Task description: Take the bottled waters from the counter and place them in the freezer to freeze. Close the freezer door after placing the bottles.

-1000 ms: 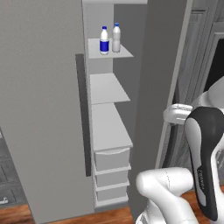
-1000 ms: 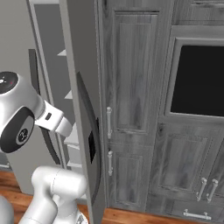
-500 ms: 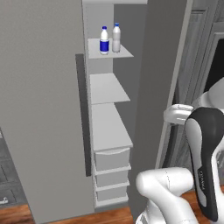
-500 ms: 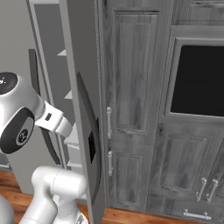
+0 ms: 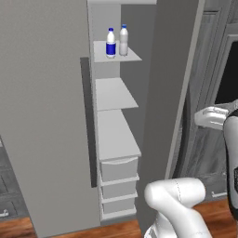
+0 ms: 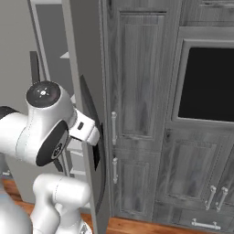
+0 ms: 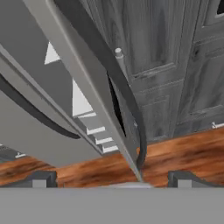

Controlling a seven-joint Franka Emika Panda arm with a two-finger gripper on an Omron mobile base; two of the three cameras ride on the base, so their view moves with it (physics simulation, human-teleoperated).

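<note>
Blue-capped bottled waters: standing side by side at the front edge of the freezer's top shelf, left base view.
Freezer door: standing ajar, its dark handle crossing the hand view.
Tool: hanging spread, pinching nothing.

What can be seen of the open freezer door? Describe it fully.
The freezer door is a tall, flat, light-grey panel, swung open and seen nearly edge-on beside the white shelves. A long dark bar handle curves along its outer face, towards the dark cabinets. The open gripper faces its outer edge; contact cannot be told.
</note>
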